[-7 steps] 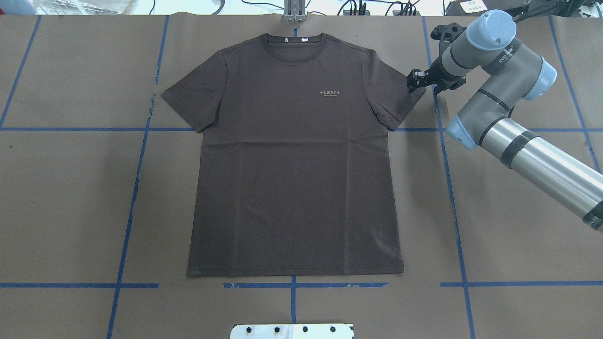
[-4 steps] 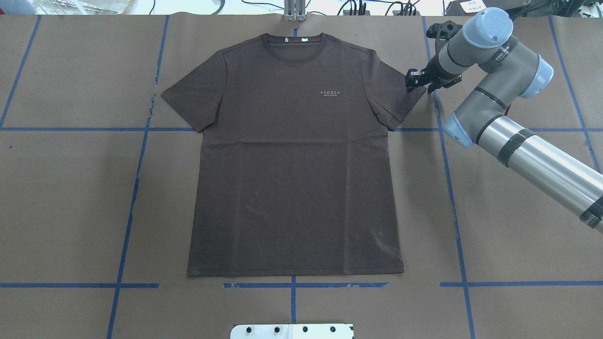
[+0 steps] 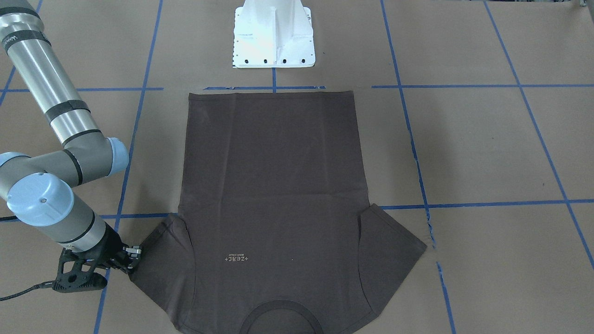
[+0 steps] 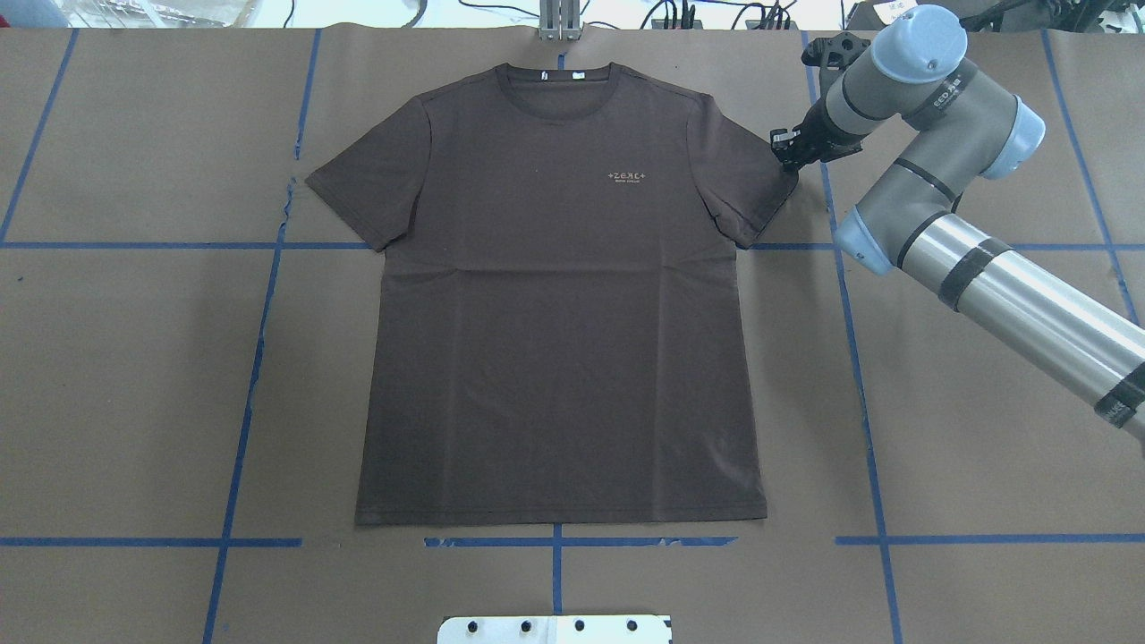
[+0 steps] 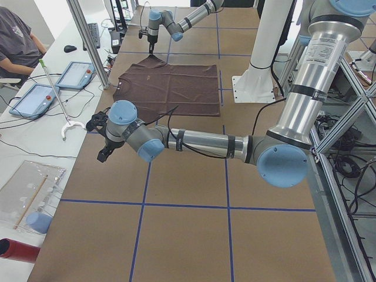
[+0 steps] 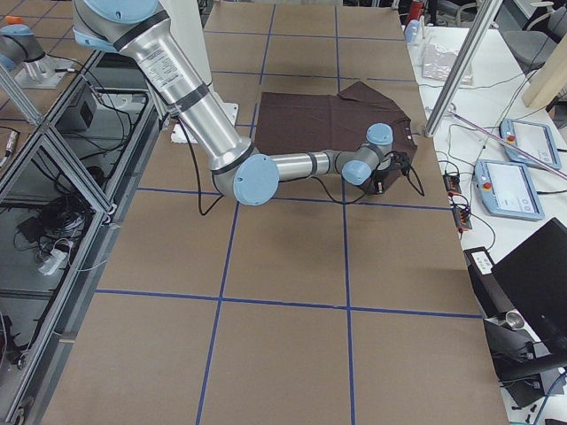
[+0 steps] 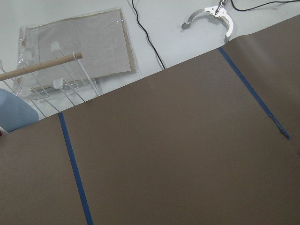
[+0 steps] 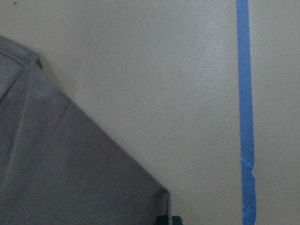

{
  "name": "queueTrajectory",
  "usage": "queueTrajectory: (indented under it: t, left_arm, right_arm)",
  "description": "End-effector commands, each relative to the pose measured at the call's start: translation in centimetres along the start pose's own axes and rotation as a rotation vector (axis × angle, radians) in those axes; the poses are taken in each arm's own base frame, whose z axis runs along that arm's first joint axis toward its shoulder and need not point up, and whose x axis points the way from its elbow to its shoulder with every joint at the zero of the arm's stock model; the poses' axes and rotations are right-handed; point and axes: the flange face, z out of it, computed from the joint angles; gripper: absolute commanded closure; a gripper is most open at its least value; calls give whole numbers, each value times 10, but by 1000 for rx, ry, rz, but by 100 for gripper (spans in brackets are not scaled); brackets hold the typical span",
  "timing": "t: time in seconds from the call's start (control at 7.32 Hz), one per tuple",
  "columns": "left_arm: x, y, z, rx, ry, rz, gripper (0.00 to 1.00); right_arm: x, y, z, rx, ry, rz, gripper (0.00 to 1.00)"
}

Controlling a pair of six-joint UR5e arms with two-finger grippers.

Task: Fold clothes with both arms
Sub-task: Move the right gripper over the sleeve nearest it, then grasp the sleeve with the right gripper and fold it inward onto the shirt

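The dark brown-grey T-shirt [image 4: 559, 313] lies flat and face up on the brown paper, collar toward the far edge; it also shows in the front-facing view [image 3: 274, 176]. My right gripper [image 4: 787, 152] is at the outer corner of the shirt's right-hand sleeve, low over the table, and looks shut on that corner [image 8: 161, 197]. Two fingertips show at the bottom of the right wrist view. My left gripper [image 5: 103, 153] hangs over bare paper far from the shirt. It shows only in the exterior left view, so I cannot tell whether it is open or shut.
The white robot base plate [image 3: 274, 41] stands beyond the shirt's hem. Blue tape lines [image 4: 859, 358] cross the paper. Past the table's left end, a white bench holds a plastic sleeve [image 7: 79, 47], a metal hook [image 7: 208, 14] and tablets [image 5: 35, 97]. A person [image 5: 14, 44] sits there.
The right gripper has crept a little up and toward the sleeve corner and looks narrower. The sleeve corner has drawn in slightly. The rest of the shirt has not moved.
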Motion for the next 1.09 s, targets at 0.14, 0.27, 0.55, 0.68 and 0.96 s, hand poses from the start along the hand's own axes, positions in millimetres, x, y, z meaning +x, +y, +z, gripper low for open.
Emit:
queueTrajectory:
  t: [0.14, 0.27, 0.55, 0.68, 0.96]
  left_arm:
    - [-1, 1, 0, -3, -1, -3, 4]
    - [-1, 1, 0, -2, -1, -2, 4]
    - [0, 0, 0, 1, 0, 4, 4]
    - [0, 1, 1, -1, 0, 7, 4]
    - [-1, 1, 1, -2, -1, -1, 4]
  right_arm:
    - [-43, -17, -29, 45, -55, -35, 100]
    - [-70, -26, -42, 65, -83, -55, 100]
    - [-157, -25, -53, 116, -102, -110, 100]
    - [-204, -9, -38, 155, -65, -139, 100]
    - [-240, 23, -3, 198, 2, -173, 100]
